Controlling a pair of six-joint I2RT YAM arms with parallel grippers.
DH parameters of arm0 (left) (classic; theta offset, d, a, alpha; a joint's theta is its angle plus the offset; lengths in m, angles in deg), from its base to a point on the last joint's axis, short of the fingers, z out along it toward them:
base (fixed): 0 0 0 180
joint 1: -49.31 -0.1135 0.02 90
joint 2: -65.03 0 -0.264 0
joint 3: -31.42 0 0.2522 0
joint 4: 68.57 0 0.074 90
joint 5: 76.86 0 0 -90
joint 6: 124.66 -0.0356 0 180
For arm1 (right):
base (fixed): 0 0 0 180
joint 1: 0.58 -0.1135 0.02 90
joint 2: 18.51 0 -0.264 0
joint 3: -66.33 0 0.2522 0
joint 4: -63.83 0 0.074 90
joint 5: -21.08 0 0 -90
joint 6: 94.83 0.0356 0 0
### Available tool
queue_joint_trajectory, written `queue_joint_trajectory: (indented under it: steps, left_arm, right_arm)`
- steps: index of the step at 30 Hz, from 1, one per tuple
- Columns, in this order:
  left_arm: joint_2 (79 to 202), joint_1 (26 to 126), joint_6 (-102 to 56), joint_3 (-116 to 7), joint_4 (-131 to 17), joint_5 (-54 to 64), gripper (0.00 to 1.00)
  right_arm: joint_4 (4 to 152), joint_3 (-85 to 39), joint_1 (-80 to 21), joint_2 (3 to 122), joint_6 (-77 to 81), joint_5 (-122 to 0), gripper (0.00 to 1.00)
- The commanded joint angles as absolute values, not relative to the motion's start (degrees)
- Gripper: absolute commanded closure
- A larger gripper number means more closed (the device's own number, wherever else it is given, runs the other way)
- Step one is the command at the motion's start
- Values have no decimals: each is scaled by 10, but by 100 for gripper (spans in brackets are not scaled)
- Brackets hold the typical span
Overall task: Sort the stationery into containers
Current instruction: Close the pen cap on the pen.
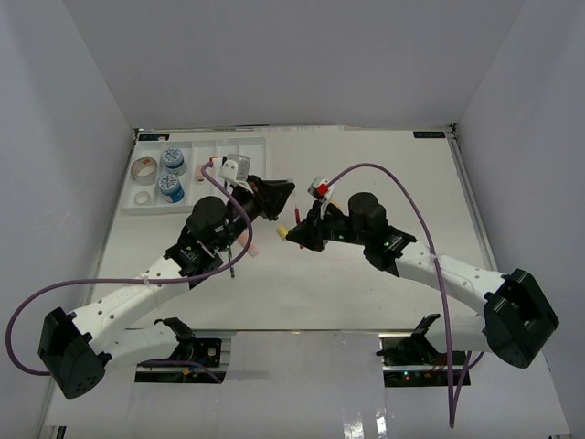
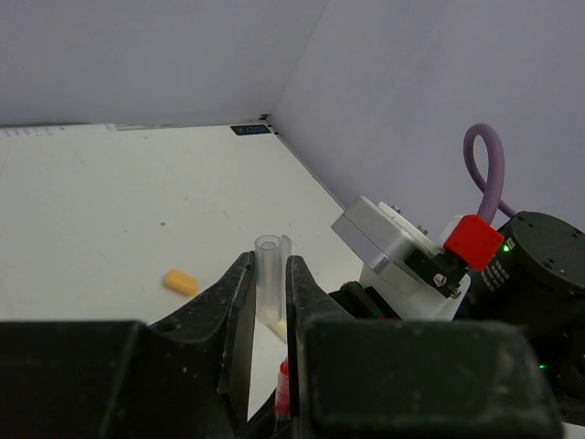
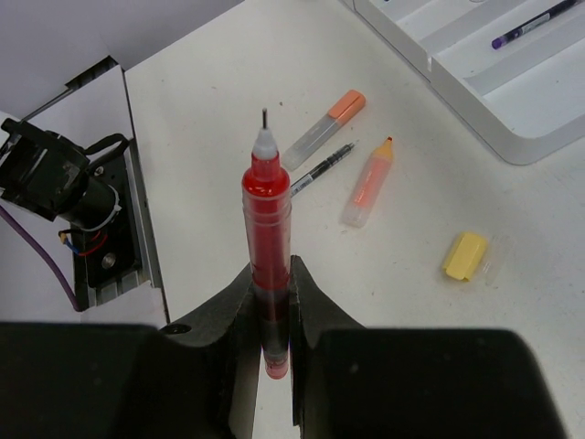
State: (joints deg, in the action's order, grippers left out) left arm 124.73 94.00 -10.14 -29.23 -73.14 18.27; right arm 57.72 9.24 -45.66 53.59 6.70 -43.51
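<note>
Right wrist view has the red pen [image 3: 266, 240] clamped upright between the right fingers [image 3: 311, 306], its bare tip pointing away from the camera, lifted off the tabletop [image 3: 210, 82]. Beyond the tip lie an orange-capped clear tube [image 3: 322, 131], a dark pen [image 3: 322, 168] just beside it and an orange marker [image 3: 368, 181] close to both; a yellow eraser [image 3: 464, 255] sits apart to the right, near the edge of the white tray [image 3: 475, 110], where a purple-tipped pen [image 3: 535, 23] lies in one long compartment. From the left wrist camera, the left fingers [image 2: 233, 306] are closed on a clear cap [image 2: 271, 274] that stands upright between them, with a bit of red showing low in the gap beneath it; whether cap and pen touch cannot be told. The right arm's wrist camera with its red block [image 2: 473, 241] sits close by on the right. From the top camera, the two arms meet tip to tip near the middle of the tabletop, and the tray lies at the far left, holding two blue-white tubs [image 1: 172, 162] and two tape rolls [image 1: 143, 170] at its left end.
</note>
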Motion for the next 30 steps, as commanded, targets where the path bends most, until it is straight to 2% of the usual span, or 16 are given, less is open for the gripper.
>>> queue_joint_trajectory:
  steps: [1,30]
  left_arm:
    - [1230,936,-100,-286,-751,165,100]
    - [1244,936,-115,-284,-753,138,100]
  right_arm:
    - [554,60,-458,543,55,-444,92]
    - [576,21,-458,552,33,-469,92]
